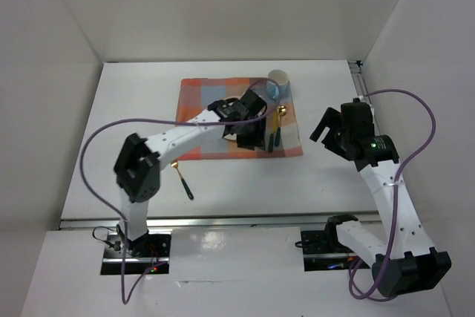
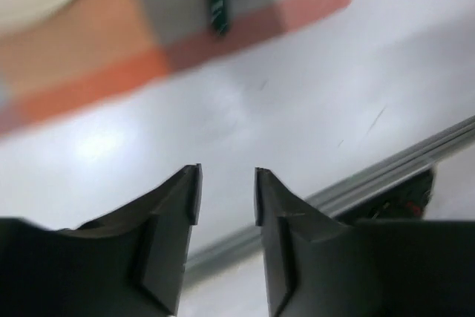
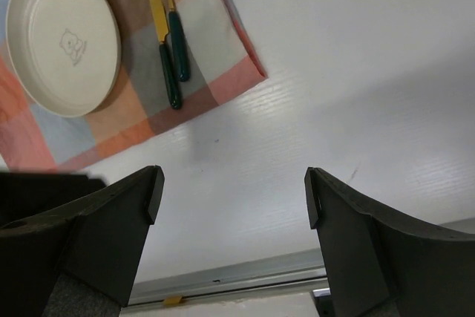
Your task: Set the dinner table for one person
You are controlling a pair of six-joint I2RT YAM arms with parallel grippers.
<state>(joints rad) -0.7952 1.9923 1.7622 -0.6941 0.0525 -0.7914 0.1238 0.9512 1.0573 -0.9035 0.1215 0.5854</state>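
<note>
Dinner-table worktop (image 1: 133,109), plain white with metal rails, fills the overhead view and carries the orange-and-blue-grey checked cloth (image 1: 200,94). The left arm hides the round cream plate (image 3: 63,38) from above, but the right wrist catches it, with gold green-handled cutlery (image 3: 169,57) beside. Left end effector (image 2: 226,183) is released and narrowly parted; right end effector (image 3: 234,183) is released wide. Both are empty.

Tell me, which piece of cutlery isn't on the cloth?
The dark-handled one alone on the bare table; the other two lie on the cloth.

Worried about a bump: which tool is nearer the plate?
Left. The left tool hangs over the cloth close by the plate; the right tool is off the cloth's right edge, farther away.
</note>
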